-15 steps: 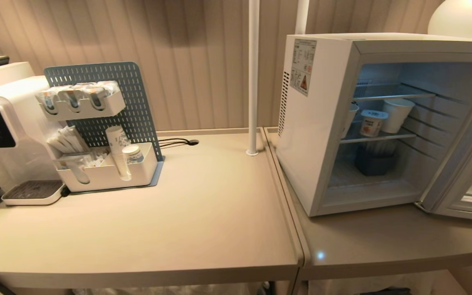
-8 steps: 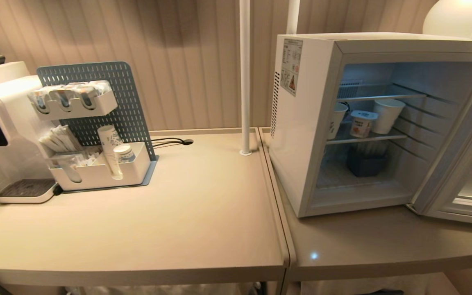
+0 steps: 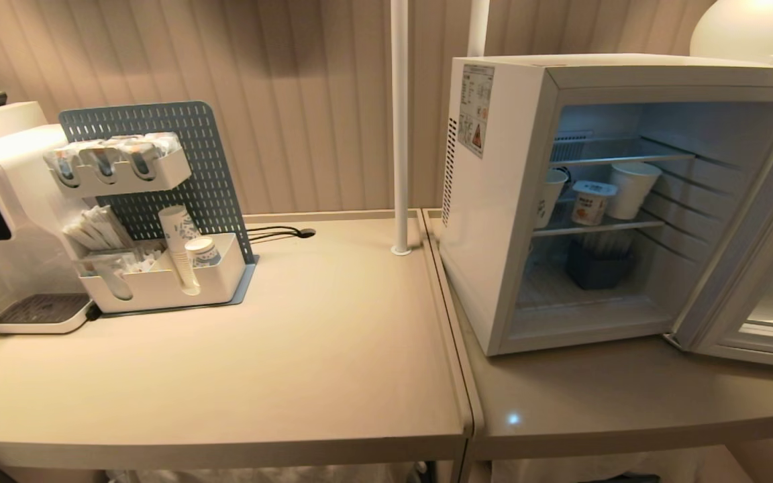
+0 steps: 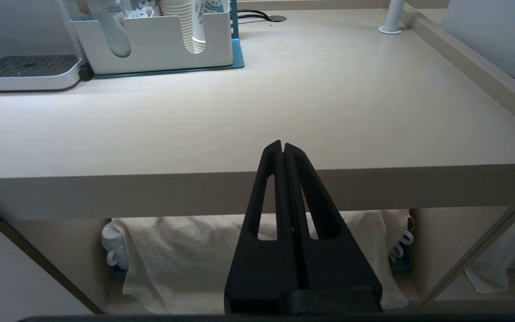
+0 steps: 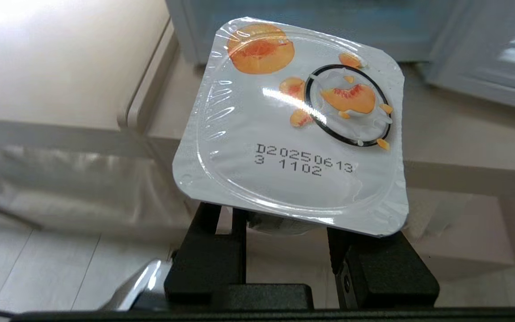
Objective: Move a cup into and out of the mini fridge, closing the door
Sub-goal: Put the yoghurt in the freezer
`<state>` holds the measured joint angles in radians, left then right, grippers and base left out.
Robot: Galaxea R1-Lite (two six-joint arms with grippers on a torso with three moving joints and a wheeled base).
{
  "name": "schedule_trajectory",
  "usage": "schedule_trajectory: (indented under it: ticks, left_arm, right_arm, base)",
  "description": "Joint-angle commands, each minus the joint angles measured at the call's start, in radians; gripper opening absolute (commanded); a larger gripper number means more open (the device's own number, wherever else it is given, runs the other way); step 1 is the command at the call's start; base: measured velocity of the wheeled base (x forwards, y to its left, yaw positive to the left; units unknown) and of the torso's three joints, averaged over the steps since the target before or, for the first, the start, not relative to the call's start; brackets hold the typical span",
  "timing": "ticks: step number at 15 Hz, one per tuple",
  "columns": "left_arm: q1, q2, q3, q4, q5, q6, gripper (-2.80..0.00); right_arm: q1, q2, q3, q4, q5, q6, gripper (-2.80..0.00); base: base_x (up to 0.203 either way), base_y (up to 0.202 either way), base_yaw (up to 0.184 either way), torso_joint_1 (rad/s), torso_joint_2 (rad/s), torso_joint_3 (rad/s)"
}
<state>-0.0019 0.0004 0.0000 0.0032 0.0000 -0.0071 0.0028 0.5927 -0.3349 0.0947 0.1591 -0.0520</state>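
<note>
Right wrist view, right gripper (image 5: 286, 232) clamped a foil-lidded peach cup (image 5: 293, 125) before the mini fridge (image 3: 494, 201), door (image 3: 749, 268) swung wide, left gripper (image 4: 283, 150) closed, empty, low before table edge (image 4: 150, 183)

You see a white mini fridge (image 3: 494, 221) with a red and yellow warning sticker (image 3: 476, 111) on its side. Its door (image 3: 755, 268) has a pale grey-blue frame. Inside sit white cups, one with orange print (image 3: 589, 202), and a dark blue box (image 3: 598, 272). The cup (image 5: 297, 120) in your black right gripper (image 5: 286, 241) has a shiny white lid with orange peach pictures, a black ring and black numbers. Your left gripper (image 4: 283, 150) is black. The table (image 3: 292, 376) is beige. The peg board (image 3: 178, 161) is blue-grey with little slots.
</note>
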Motion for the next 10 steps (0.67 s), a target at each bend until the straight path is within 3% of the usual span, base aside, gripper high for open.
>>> schedule_trajectory:
  ticks: [1,5,10]
  left_arm:
    - [0.0,0.001,0.0,0.0,0.0,-0.001,-2.8]
    - [0.0,0.001,0.0,0.0,0.002,-0.001,-2.8]
    - [0.0,0.001,0.0,0.0,0.002,-0.001,-2.8]
  right_arm:
    - [0.001,0.316,-0.003,-0.087,0.017,-0.009,-2.8]
    - [0.002,0.749,-0.007,-0.433,0.04,-0.026,-2.8]
    - [0.018,1.243,-0.011,-1.061,-0.012,-0.026,-2.8]
  base:
    - [0.0,0.0,0.0,0.0,0.0,0.0]
    - [0.0,0.0,0.0,0.0,0.0,0.0]
    - [0.0,0.0,0.0,0.0,0.0,0.0]
